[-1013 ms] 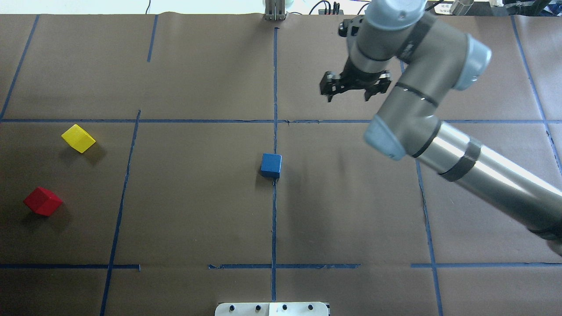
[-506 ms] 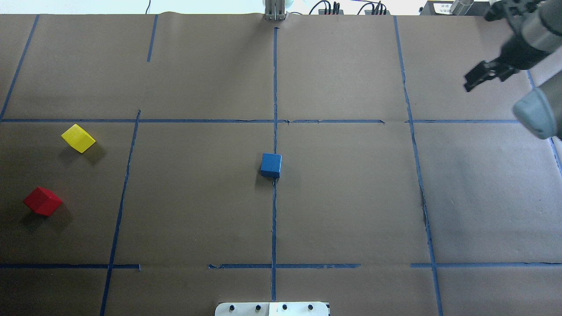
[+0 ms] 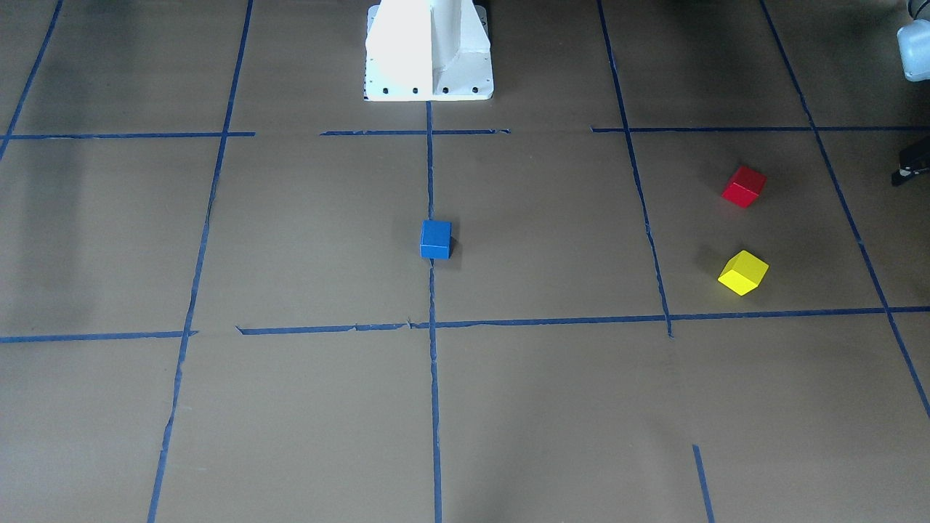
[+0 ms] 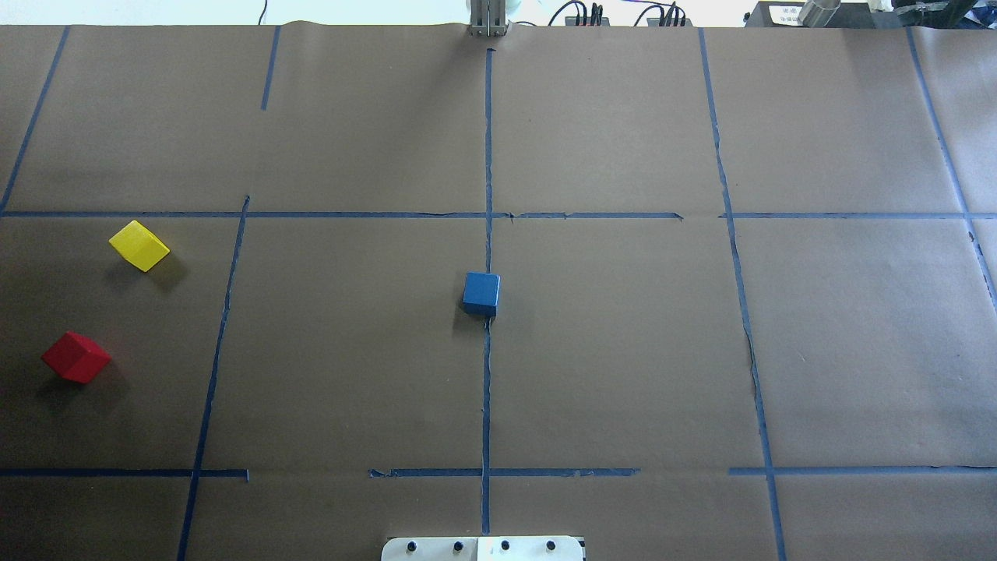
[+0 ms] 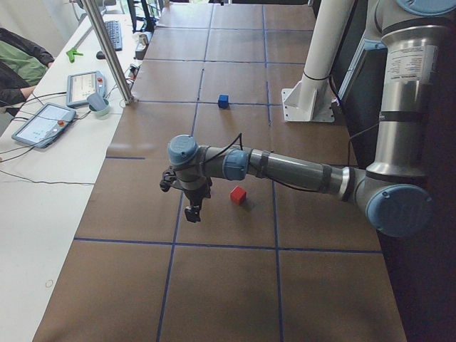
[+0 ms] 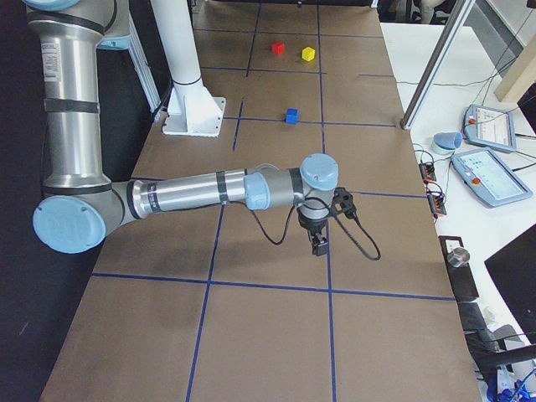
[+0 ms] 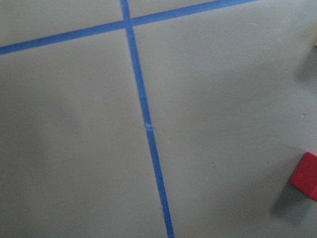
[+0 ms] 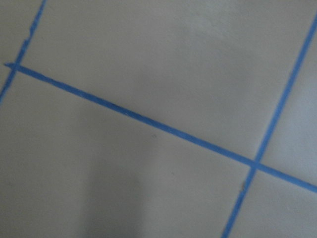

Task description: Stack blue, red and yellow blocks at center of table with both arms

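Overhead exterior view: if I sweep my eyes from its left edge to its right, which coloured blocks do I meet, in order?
red block -> yellow block -> blue block

Both arms are thick silver-grey tubes joined by rounded housings with pale-blue round caps. The left arm [image 5: 292,169] wears black bands around its forearm and a white printed label [image 5: 413,60] on its upper tube. The right arm [image 6: 188,194] carries the same black bands, and a thin black cable [image 6: 368,237] loops beside its wrist. The white flared pedestal [image 3: 429,43] shows dark bolt holes along its foot.
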`<control>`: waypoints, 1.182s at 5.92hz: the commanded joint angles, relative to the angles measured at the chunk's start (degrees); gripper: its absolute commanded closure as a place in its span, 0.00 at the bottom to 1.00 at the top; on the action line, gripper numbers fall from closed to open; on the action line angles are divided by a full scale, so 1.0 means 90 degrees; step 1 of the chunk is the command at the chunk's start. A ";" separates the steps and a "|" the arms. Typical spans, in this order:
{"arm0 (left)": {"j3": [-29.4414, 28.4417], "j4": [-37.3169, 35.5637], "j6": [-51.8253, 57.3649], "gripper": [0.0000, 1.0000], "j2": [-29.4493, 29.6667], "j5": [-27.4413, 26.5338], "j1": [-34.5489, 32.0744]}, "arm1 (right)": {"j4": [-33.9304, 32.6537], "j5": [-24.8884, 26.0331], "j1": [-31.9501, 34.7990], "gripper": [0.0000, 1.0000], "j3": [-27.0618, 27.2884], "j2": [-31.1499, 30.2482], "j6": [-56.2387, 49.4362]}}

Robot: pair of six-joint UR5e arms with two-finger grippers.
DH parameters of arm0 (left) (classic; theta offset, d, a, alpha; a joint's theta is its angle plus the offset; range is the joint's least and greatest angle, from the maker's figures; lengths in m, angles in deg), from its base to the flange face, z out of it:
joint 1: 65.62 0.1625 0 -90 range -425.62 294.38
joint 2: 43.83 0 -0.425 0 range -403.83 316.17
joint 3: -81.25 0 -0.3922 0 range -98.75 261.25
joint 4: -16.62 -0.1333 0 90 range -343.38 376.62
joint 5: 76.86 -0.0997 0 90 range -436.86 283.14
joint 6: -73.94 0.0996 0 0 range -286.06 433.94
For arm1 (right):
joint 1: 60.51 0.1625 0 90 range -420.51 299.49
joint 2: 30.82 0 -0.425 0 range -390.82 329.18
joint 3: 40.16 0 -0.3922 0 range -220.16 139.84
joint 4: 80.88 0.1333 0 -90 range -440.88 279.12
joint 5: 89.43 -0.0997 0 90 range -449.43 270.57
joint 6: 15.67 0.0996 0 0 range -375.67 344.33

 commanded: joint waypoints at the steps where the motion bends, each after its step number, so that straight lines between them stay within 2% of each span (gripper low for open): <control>1: 0.0017 0.0217 0.0029 0.00 0.0108 0.0013 0.0029 | 0.0005 -0.0026 0.0271 0.01 -0.0013 -0.0573 -0.0044; 2: 0.0104 0.0769 -0.0106 0.00 0.0088 0.0023 0.0580 | 0.0005 -0.0065 0.0271 0.00 0.0054 -0.0565 0.0170; 3: 0.0144 0.1026 -0.1142 0.00 0.0020 -0.0016 0.1069 | 0.0005 -0.0075 0.0261 0.00 0.0045 -0.0565 0.0172; 5: 0.0126 0.3680 -0.2775 0.00 -0.0797 -0.0065 0.1900 | 0.0005 -0.0182 0.0261 0.00 0.0036 -0.0565 0.0172; 6: 0.0076 0.4043 -0.3247 0.00 -0.0762 -0.0413 0.2590 | 0.0005 -0.0183 0.0261 0.00 0.0035 -0.0565 0.0172; 7: 0.0095 0.4046 -0.3358 0.00 -0.0829 -0.1151 0.2916 | 0.0005 -0.0183 0.0261 0.00 0.0035 -0.0565 0.0172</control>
